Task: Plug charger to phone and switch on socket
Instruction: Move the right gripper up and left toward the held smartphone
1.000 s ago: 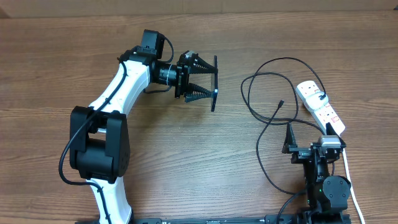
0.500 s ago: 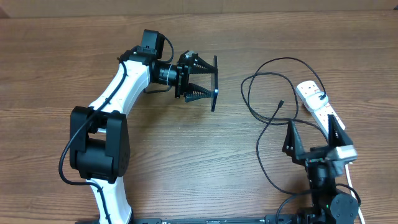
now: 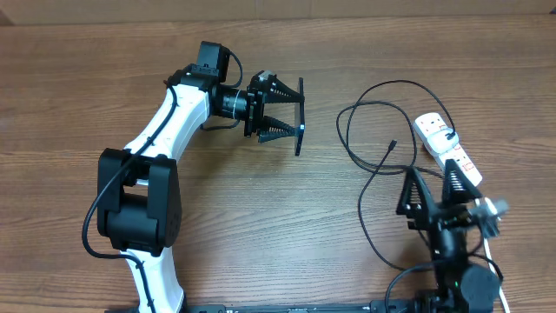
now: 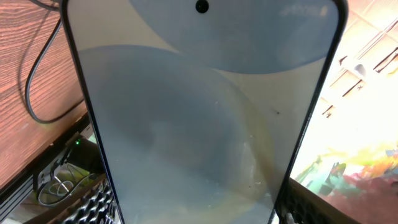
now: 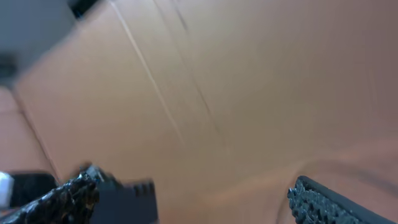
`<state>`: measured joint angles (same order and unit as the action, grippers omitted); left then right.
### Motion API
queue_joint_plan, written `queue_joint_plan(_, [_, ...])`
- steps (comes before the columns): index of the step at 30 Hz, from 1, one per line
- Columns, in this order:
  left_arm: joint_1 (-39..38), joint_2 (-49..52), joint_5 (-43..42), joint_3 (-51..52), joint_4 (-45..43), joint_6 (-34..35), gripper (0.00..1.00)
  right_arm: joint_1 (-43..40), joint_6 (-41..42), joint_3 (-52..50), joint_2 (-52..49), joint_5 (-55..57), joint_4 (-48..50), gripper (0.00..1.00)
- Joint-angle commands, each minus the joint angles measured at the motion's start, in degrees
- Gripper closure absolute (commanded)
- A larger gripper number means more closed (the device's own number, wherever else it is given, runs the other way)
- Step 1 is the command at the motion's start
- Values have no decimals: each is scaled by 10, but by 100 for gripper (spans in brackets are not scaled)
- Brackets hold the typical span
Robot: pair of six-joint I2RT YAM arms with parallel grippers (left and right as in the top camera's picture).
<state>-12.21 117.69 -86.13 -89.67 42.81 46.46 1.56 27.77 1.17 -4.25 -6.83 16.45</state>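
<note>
While left gripper (image 3: 292, 111) clamps the slim blue-white-screened phone (image 4: 199, 124) on edge mid-table | right gripper (image 3: 430, 188) gapes empty beside the looping thin black charger cable (image 3: 362, 209) | connector tip (image 3: 393, 144) lies unplugged | white power-strip socket (image 3: 443, 143) nearby; plugging and switching pending.

desk (image 3: 261, 235): brown wood-grain boards, fills the overhead view | 12 o'clock edge: pale tan strip (image 3: 391, 7) along the desk's far side | left wrist view, 3 o'clock: overexposed bright backdrop (image 4: 367, 68) with pale panel lines, colours blurred at 5 o'clock | right wrist view: blurred tan panel (image 5: 249, 81) with thin diagonal lines, grey patch (image 5: 31, 25) at 10 o'clock | light: even overhead
</note>
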Motion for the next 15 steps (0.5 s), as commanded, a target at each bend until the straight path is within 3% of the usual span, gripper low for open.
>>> queue_joint_plan(1, [7,0,-20,-16,-1,3,47,4,12,45,-61,-21,-32,0])
queue_joint_plan(7, [7,0,-20,-16,-1,3,47,15,11,187,-232,-48,-121,0])
queue_joint_plan(15, [7,0,-18,-16,-1,3,47,123,-12,467,-501,-66,-376,0])
